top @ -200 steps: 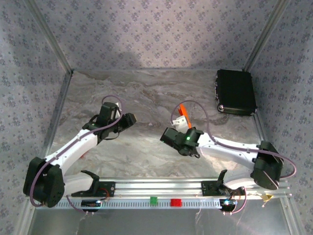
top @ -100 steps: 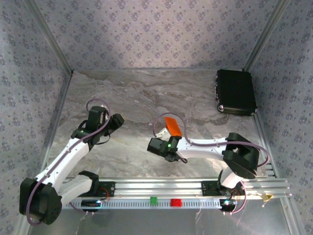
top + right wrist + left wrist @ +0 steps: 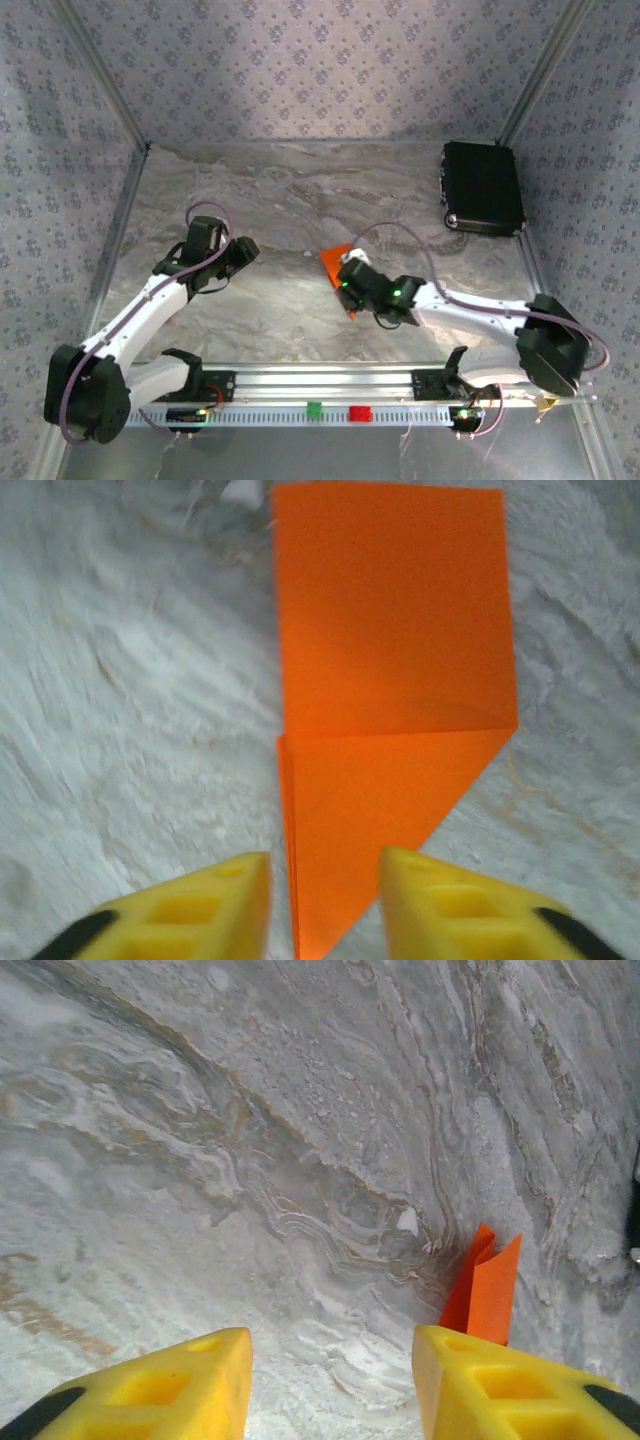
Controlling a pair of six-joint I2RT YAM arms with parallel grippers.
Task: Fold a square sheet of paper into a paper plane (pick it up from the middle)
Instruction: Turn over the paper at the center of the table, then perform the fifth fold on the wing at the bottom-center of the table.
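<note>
Paper: the folded orange paper (image 3: 395,680) is lying flat on the worktop (image 3: 270,190), near the middle. One end is squared off and the other is folded to a point.
Long axis: in the right wrist view it is running straight away from the tool, with the pointed end nearest and the square end farthest.
Right tool (image 3: 322,865): it is hovering low over the pointed end with its fingers spread. The tip of the paper is lying in the gap between them, and nothing is being pinched.
Left tool (image 3: 330,1345): its fingers are standing apart over bare worktop and holding nothing. The paper is sitting ahead of it and off to its right, well apart.
Nearer arm: the right one – it is directly over the paper, while the left is waiting to the side.
Next move, as a guess: any further crease is likely depending on the right tool keeping in line with that long axis – closing off-centre could be skewing the fold.
</note>
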